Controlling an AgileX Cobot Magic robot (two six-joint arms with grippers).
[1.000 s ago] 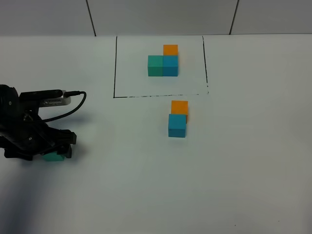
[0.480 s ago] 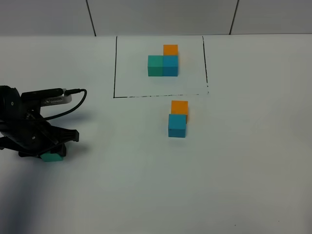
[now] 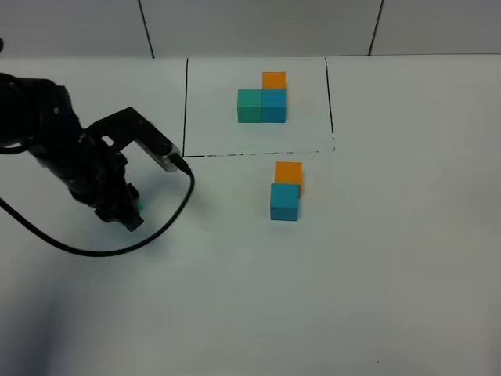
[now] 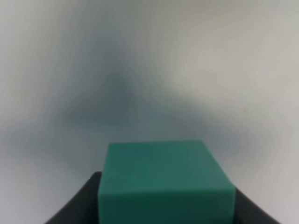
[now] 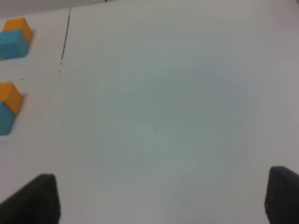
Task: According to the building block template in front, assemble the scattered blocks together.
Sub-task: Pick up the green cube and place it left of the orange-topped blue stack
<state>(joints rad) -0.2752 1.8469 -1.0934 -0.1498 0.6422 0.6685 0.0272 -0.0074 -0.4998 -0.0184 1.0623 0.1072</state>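
At the left of the white table (image 3: pixel 376 274), the left gripper (image 3: pixel 125 213) is clamped on the small teal-green matte cube (image 4: pixel 166 179). The wrist view shows the cube seated squarely between the dark jaws. From above only a sliver of teal shows under the arm, and a black cable (image 3: pixel 78 249) loops beneath it.

The coming move turns on what lies to the gripper's right. Well apart from it, the loose blue cube (image 3: pixel 284 201) touches the orange cube (image 3: pixel 289 172) behind it, the orange set slightly to the right. Beyond them sits the building block template (image 3: pixel 263 99), alone inside its thin black drawn rectangle (image 3: pixel 185 110): teal on the left of blue, orange behind blue. So the held cube probably belongs against the blue cube's left face, which is the side facing the left arm.

The right gripper (image 5: pixel 159 200) has its fingertips wide apart and holds nothing. It is out of the overhead view.
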